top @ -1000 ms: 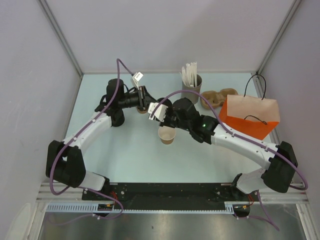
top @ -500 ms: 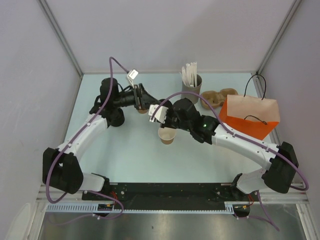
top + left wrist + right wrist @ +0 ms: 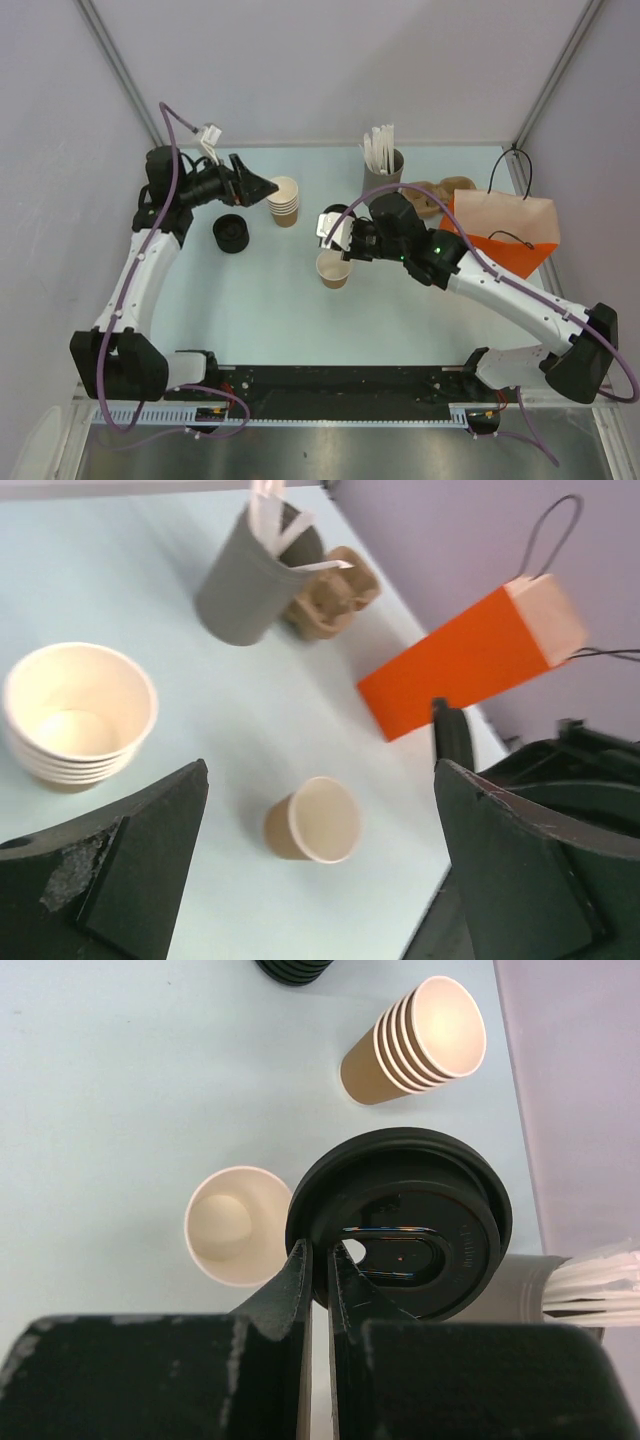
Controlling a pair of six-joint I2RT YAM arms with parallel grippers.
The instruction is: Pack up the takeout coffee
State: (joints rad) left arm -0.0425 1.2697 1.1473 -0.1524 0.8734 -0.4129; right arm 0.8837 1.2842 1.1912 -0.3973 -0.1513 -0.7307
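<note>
The takeout coffee cup (image 3: 333, 268), a small tan paper cup, stands lidless and empty mid-table; it also shows in the left wrist view (image 3: 312, 820) and the right wrist view (image 3: 238, 1225). My right gripper (image 3: 345, 238) hovers just above and right of it, shut (image 3: 320, 1250) on the rim of a round black lid (image 3: 460, 1190), which hangs beside the cup's mouth, not over it. My left gripper (image 3: 265, 187) is open at the back left, next to the stack of tan cups, with nothing between its fingers (image 3: 320, 770). The orange paper bag (image 3: 500, 235) lies at the right.
A stack of lidless tan cups (image 3: 285, 200) stands behind the single cup, a stack of black lids (image 3: 231, 233) to its left. A grey holder with white stirrers (image 3: 384, 165) and brown cardboard carriers (image 3: 430, 195) sit at the back. Grey walls close both sides.
My left gripper has opened wide and swung back to the left, away from the black lid. My right arm has shifted a little to the right, still holding the lid.
</note>
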